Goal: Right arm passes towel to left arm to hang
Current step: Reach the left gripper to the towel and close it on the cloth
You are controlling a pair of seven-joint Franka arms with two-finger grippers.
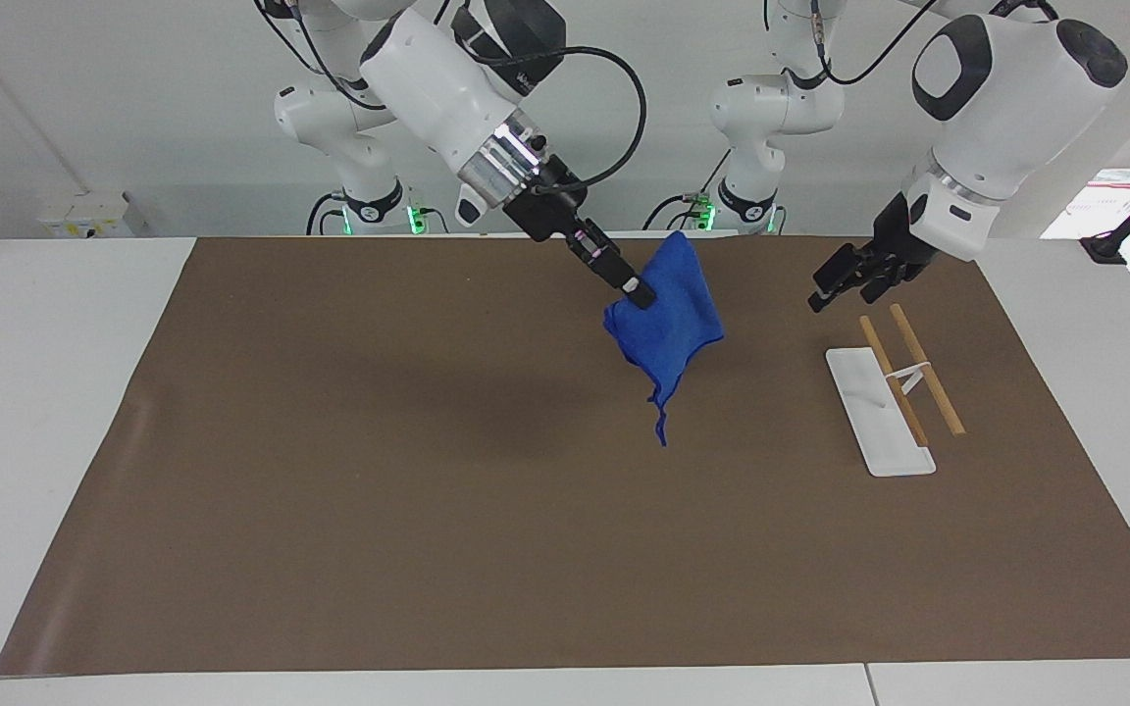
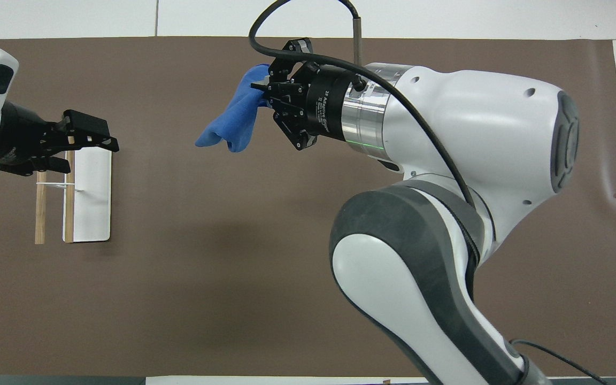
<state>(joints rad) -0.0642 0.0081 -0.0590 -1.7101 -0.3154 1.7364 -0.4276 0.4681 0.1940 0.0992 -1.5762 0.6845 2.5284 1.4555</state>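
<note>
Right fingers: the right gripper, black with two fingers, is pinched closed on the upper edge of the small royal-blue soft cloth towel
Towel: hangs in the air from that pinch, draped to a point with a thin thread loop at the lowest corner; it is over the brown mat on the bench, toward the left arm's end, clear of the surface
Left fingers: the left gripper, black, is spread open and empty, over the mat beside the rack
Rack: a white flat-based stand carrying two light wooden rails, well apart from the towel
Risk one: the grip looks to be on a small bunch of cloth, so a quick swing could, in my judgement, let it slip out
Risk two: the towel hangs folded and loose, so the left fingers may close on air or on a single thin fold
Risk three: release before the left hold is firm would drop the cloth
Right arm pose: the white jointed right arm reaches long across the mat, wrist angled down toward the left arm's end
Left arm pose: the white left arm is bent, its wrist tipped toward the towel
</note>
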